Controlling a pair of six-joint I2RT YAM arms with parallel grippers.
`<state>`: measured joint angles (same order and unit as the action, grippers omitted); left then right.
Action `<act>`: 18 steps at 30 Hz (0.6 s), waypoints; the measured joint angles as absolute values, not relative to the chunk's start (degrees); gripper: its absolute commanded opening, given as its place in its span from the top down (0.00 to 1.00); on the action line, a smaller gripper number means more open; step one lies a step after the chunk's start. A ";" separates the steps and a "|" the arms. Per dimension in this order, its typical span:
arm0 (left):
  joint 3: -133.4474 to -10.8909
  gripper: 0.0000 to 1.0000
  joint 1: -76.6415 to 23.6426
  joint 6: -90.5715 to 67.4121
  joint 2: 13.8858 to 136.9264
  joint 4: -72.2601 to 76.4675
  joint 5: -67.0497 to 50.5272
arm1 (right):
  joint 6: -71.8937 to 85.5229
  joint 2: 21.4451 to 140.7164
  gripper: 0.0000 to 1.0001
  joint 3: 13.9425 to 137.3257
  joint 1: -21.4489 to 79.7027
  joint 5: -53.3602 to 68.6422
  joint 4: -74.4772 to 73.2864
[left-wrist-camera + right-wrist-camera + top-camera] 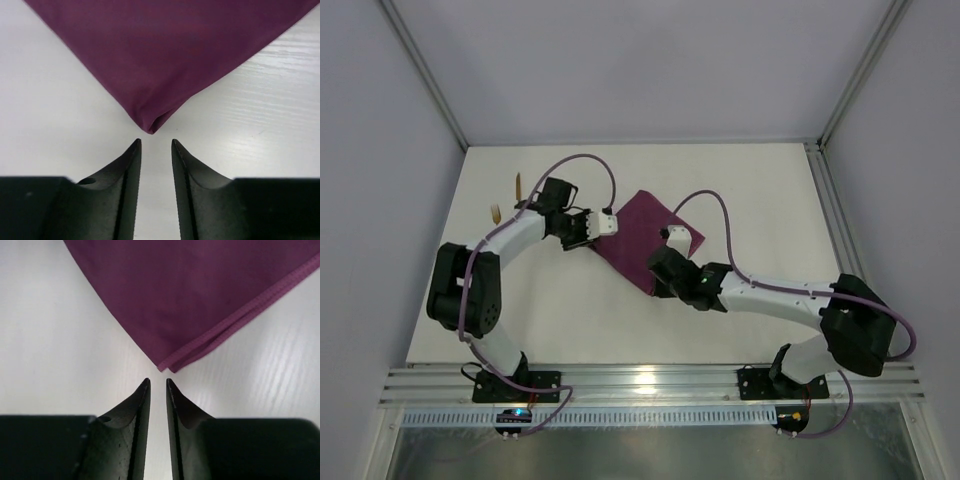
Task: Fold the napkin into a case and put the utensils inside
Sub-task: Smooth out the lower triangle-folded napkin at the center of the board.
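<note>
Napkin (645, 240): found folded near centre of table (770, 200). Found left gripper (155, 142) narrowly parted, empty, one napkin corner just off its tips at 12 o'clock. Found right gripper (157, 381) likewise. Spotted utensils (518, 186) at napkin's 10 o'clock.

Overhead camera looks down; wrist cameras closely face napkin (640, 240) corners.

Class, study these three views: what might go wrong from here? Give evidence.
1. The folded magenta-purple cloth napkin lies free: both the left gripper and right gripper stand open just off its corners, so a nudge may undo the fold.
2. The two small gold utensils lie close beside the left arm, which might knock them as it swings.
</note>
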<state>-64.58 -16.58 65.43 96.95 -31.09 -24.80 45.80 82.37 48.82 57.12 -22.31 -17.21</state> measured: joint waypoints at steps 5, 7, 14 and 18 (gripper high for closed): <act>-64.64 0.71 -14.24 52.21 97.14 -25.71 -24.60 | 42.70 86.59 0.87 50.81 54.22 -18.04 -9.19; -65.17 0.72 -14.20 47.31 98.17 -22.90 -23.20 | 42.30 89.54 0.89 51.22 52.69 -16.34 -6.61; -65.69 0.72 -17.76 39.00 104.53 -15.81 -16.05 | 42.87 97.58 0.95 51.46 48.29 -11.03 -3.75; -65.60 0.73 -18.52 38.09 106.15 -14.68 -12.75 | 44.71 96.99 0.96 48.47 46.41 -9.02 -1.69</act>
